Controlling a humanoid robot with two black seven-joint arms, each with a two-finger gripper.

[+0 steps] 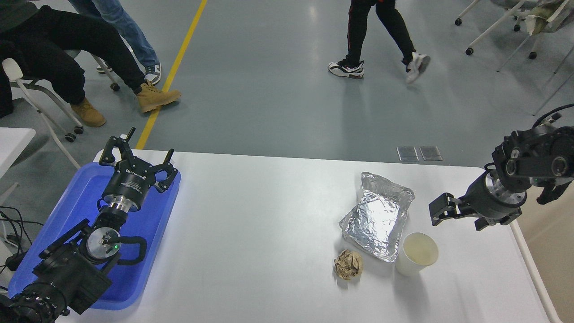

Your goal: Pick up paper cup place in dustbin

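Cup (417, 259) upright on table (269, 215), near front-right part, mouth up, pale inside, nothing visible in it. Foil tray (378, 216) sits just left/behind cup, its near corner touching or almost touching cup rim; can't tell which. Brown paper ball (349, 264) left of cup, apart from it, just below foil's near corner. So cup's left + rear-left sides are crowded; right and near sides have bare table.

R gripper (436, 211) hangs above table, behind and a bit right of cup, not touching it. Points almost straight down at table. Fingers are fully parted, holding nothing. R arm comes in from right edge.

Bin (529, 264): only its pale rim + a strip of tan inside show at right edge, butting table's right side. Contents not visible.

L gripper (134, 157) parked over blue tray (67, 215) at table's left end, fingers spread wide, empty. Tray holds nothing visible besides arm above it.

Mid-table wide + bare between tray and foil. Far edge clear of objects.

Beyond the table: seated person's legs (89, 54) top left, person (376, 40) walking at top centre.
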